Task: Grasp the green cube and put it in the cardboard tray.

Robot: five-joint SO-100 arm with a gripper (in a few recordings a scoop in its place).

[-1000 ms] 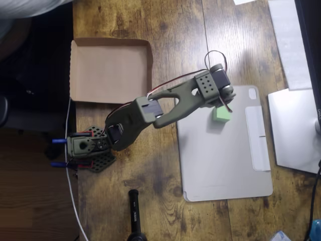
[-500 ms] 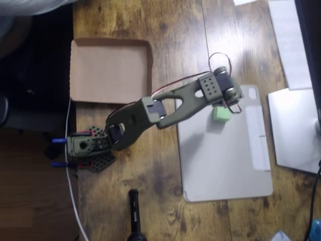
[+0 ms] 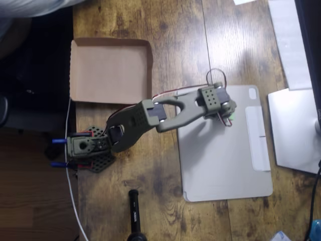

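Seen from overhead, a wooden table [image 3: 165,20] carries the whole scene. At the left, toward the far edge, sits the cardboard tray [image 3: 110,70], square, brown and shallow, with low folded rims and nothing inside it. Just nearer than the tray, at the left edge of the table, stands the arm's base [image 3: 85,148], with a white cable [image 3: 72,196] running past it toward the near side. A black cylinder [image 3: 134,213] lies at the near edge, a little right of the base.

From the base the olive-green arm [image 3: 150,118] reaches rightward across the wood and out over a flat grey tablet case [image 3: 225,150] that lies right of centre. The gripper [image 3: 225,113] hangs over the far part of that case, its head covering what lies below. Only a thin sliver of the green cube [image 3: 232,116] peeks out at the head's right side, on or just above the case and well apart from the tray. Whether the jaws are apart or pressed on the cube cannot be told, since the head hides them.

At the far right lie pale sheets of paper [image 3: 288,42].
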